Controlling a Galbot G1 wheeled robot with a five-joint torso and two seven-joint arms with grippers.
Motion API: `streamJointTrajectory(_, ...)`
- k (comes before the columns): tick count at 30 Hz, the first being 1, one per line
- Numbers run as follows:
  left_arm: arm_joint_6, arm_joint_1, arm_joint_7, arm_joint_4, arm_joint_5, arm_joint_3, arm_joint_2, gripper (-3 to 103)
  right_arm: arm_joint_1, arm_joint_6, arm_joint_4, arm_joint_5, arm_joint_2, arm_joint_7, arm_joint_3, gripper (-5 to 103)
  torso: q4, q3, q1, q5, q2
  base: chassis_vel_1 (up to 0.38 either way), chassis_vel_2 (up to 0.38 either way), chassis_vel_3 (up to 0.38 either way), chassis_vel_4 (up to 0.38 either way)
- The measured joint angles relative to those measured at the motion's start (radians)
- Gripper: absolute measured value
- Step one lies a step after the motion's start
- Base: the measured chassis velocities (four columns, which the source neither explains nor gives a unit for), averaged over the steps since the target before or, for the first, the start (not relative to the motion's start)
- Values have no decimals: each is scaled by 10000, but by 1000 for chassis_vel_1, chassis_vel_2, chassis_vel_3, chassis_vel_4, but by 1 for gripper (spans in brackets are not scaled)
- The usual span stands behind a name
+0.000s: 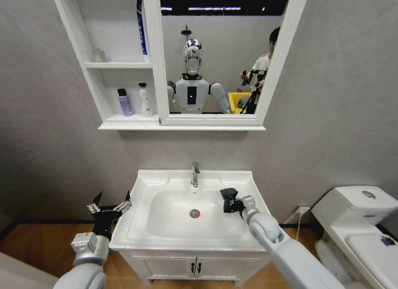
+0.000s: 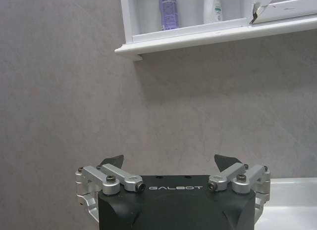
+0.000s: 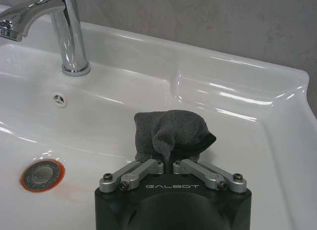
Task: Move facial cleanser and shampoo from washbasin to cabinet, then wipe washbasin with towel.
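Head view: we see right end effector [image 1: 239,205] clamped on towel [image 1: 228,195] | over washbasin [image 1: 249,179] bowl, right of drain [image 1: 194,213] | left end effector [image 1: 110,207] spread apart, left of washbasin, nearer.

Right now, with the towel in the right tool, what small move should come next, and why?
Probably sweep the right tool with the towel down across the bowl of the washbasin. Both bottles stand in the cabinet already; an orange stain rings the drain.
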Motion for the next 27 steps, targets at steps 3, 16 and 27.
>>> streamJointTrajectory(3,0,0,0,0,0,0,0,100,139,-78,-260,32,78,-3,-147,3,2,0,1,-1,0,0,0,0,0)
streamJointTrajectory(16,0,-1,0,0,0,-1,0,100,423,-213,-1460,-133,442,2,-561,3,0,0,0,-1,1,0,0,0,0)
streamJointTrajectory(27,0,0,0,0,0,0,0,100,1085,-123,-2552,-199,1449,-37,-1227,3,1,0,0,0,0,0,0,0,0)
